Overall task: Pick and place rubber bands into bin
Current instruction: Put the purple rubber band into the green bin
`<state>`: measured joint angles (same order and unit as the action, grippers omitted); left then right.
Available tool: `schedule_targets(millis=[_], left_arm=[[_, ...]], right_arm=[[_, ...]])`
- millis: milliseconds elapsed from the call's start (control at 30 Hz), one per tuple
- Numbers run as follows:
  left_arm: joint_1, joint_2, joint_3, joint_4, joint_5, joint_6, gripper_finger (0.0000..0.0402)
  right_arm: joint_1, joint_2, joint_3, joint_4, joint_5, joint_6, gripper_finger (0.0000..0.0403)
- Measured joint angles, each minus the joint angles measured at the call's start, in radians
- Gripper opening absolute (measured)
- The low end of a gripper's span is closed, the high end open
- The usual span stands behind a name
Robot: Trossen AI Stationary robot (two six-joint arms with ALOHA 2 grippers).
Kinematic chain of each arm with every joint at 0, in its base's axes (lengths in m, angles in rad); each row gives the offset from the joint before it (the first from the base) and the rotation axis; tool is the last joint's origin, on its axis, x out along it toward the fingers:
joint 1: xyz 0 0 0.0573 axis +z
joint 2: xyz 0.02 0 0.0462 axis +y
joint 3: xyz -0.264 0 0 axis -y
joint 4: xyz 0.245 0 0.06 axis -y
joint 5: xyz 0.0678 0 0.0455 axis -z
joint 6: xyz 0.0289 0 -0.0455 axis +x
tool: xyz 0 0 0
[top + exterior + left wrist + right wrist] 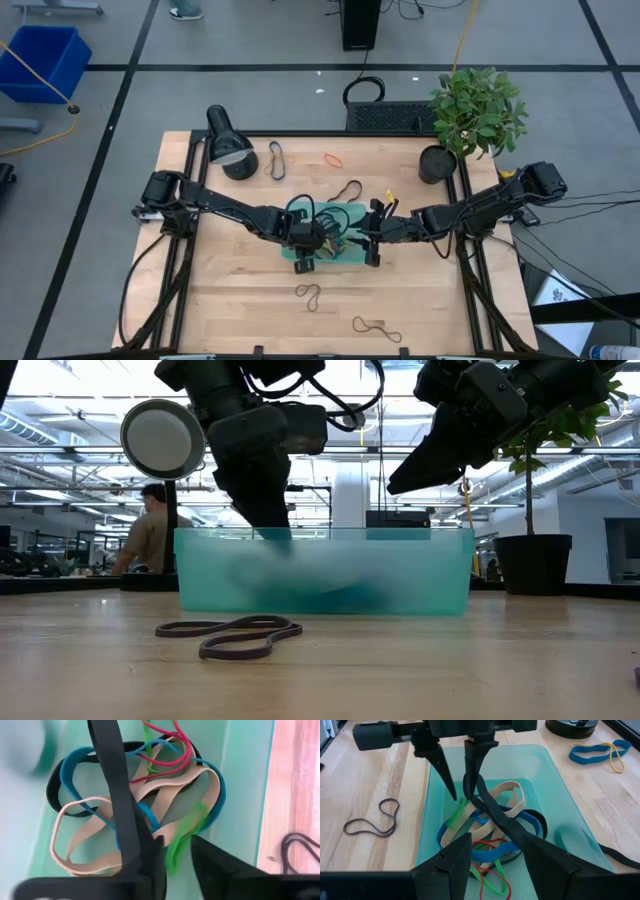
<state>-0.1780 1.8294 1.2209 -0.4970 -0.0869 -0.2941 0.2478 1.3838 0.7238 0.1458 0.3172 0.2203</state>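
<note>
**Bands going into the bin**

We see the left gripper (461, 770) low inside the teal bin (352, 209), right over a pile of rubber bands (490, 837). Its jaws stand a little apart, and one finger (117, 795) seems to have a black band hanging on it. We think this is the drop-off step. The right gripper (374, 245) waits just over the bin's edge, jaws apart, holding nothing. More loose bands (308, 292) lie on the table (230, 300). Next, we think the left arm must lift out clean, then go for a loose band.
</note>
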Motion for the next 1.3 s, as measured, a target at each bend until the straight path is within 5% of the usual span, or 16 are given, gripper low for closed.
schedule_targets(millis=[233, 433, 533, 733, 900, 1300], left_arm=[[0.000, 0.000, 0.000, 0.001, 0.048, -0.020, 0.0203], [0.000, -0.063, 0.000, -0.006, 0.313, -0.053, 0.0239], [-0.009, -0.122, 0.000, 0.010, 0.359, 0.008, 0.0243], [-0.067, -0.242, 0.000, 0.018, 0.140, 0.084, 0.0244], [-0.165, -0.302, 0.001, 0.050, 0.070, 0.140, 0.0244], [-0.358, -0.219, 0.001, 0.072, -0.256, 0.116, 0.0244]], right_arm=[[0.000, 0.000, 0.000, 0.000, 0.000, 0.000, 0.0169], [0.000, 0.000, 0.000, -0.001, 0.000, -0.001, 0.0169], [0.000, 0.000, 0.000, -0.001, 0.000, -0.011, 0.0169], [0.000, 0.000, 0.000, 0.000, 0.000, -0.030, 0.0169], [0.000, 0.000, 0.000, -0.001, 0.000, -0.031, 0.0169], [0.000, 0.000, 0.000, -0.001, -0.001, -0.079, 0.0169]])
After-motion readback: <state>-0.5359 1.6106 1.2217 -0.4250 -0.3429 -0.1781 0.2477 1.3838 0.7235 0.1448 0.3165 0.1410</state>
